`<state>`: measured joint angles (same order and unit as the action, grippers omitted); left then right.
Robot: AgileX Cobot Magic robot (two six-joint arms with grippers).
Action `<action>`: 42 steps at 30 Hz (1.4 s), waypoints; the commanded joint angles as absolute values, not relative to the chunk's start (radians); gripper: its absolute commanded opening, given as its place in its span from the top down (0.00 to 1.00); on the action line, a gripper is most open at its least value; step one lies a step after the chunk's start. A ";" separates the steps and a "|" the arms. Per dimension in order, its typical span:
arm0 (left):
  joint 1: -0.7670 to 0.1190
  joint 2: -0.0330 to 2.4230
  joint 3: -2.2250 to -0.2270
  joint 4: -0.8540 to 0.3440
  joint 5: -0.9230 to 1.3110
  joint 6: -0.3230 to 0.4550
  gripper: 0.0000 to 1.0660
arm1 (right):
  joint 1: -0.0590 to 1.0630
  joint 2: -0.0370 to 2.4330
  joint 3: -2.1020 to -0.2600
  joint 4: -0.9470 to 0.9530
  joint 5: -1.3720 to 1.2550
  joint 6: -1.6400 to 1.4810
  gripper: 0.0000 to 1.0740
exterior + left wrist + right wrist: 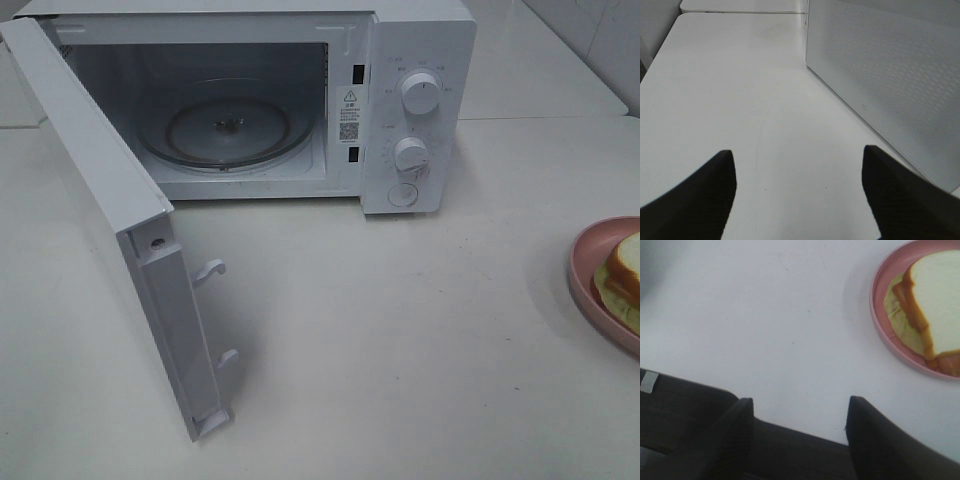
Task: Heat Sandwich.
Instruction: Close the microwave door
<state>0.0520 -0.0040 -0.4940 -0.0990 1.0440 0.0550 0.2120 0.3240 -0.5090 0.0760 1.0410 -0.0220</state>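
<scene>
Microwave point(400, 110) door point(95, 200) stands open. Sandwich point(625, 270) rests on pink plate point(590, 275) on the table point(400, 350). Left tool point(797, 165) and right tool point(800, 412): both spread, empty.

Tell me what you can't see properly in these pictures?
- The sandwich and its plate: cut off by the right edge of the high view, and by the frame edge in the right wrist view.
- The labels around the microwave's knobs: too small to read in the high view.
- Both arms: absent from the high view. Only the tips of the left claw and right claw show, open, in the wrist views.
- The microwave door: its outer face is turned away in the high view.
</scene>
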 commanded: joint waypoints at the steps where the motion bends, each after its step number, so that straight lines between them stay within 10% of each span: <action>1: 0.050 -0.020 -0.491 -0.101 1.036 0.054 0.38 | 0.213 0.271 -0.504 0.058 1.039 0.000 0.49; 42: 0.050 -0.016 -0.491 -0.102 1.036 0.056 0.38 | 0.082 -0.031 -0.503 0.059 1.037 0.000 0.49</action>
<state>0.0520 -0.0040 -0.4940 -0.0990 1.0440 0.0550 0.0910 -0.0040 -0.5050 0.0590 1.0420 0.0000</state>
